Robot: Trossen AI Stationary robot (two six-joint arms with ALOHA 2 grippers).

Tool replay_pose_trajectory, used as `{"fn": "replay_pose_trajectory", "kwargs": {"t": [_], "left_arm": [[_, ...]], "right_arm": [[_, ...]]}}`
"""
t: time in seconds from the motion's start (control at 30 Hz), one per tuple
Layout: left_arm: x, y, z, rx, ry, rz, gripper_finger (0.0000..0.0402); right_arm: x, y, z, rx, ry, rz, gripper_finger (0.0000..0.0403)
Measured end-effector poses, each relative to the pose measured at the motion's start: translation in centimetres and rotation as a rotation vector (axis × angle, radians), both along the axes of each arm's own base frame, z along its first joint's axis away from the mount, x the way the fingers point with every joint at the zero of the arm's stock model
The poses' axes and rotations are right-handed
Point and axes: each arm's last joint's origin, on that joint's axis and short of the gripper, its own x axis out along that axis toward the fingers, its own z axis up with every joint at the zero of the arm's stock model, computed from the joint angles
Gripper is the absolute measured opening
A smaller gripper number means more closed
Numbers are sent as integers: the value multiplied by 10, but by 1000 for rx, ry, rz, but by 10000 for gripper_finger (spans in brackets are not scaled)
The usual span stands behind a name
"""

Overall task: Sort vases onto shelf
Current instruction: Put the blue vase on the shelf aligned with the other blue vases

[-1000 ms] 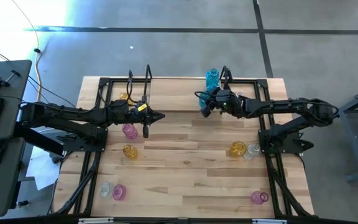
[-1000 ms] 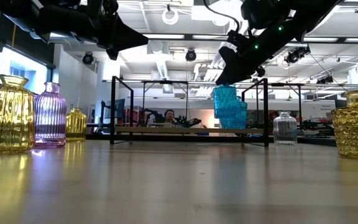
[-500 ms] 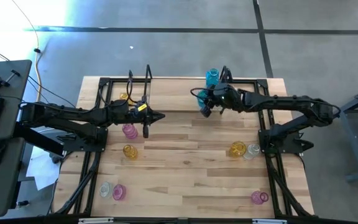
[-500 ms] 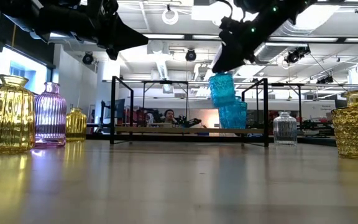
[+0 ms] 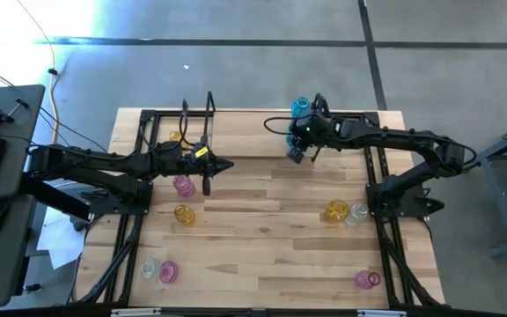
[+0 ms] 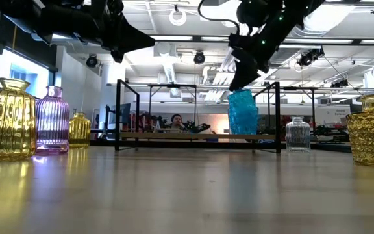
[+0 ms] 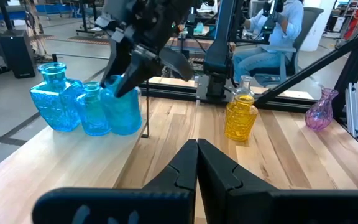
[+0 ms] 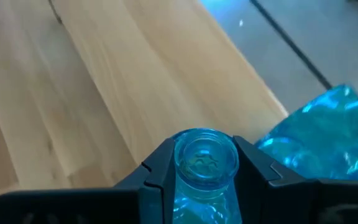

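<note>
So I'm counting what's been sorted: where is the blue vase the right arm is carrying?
The blue vase is held by the right gripper at the shelf's far right end, beside two other blue vases in the left wrist view.

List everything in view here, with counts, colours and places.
blue vases: three; two stand at the shelf's right end, the third is beside them in the right gripper.
yellow vases: three; one at the table's back left, one on the table's left, one on its right.
pink vases: three; table's left, front left, front right.
clear vases: two; front left and right side, each beside another vase.
shelf: one, light wood with black rods, along the table's back.
table: one, light wood.
person: at least one, seated beyond the table.
left gripper: shut, empty, over the table's left-centre.
right gripper: closed on a blue vase's neck, over the shelf.
</note>
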Motion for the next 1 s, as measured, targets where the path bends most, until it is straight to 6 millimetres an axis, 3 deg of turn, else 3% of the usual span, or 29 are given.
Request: {"fn": "replay_pose_trajectory", "kwargs": {"t": [0.43, 0.73, 1.0], "left_arm": [[0, 0, 0, 0, 2, -1, 0], [0, 0, 0, 0, 3, -1, 0], [0, 0, 0, 0, 2, -1, 0]], "right_arm": [[10, -8, -19, 21, 27, -36, 90], [11, -9, -19, 22, 28, -37, 90], [10, -8, -21, 41, 35, -46, 140]]}}
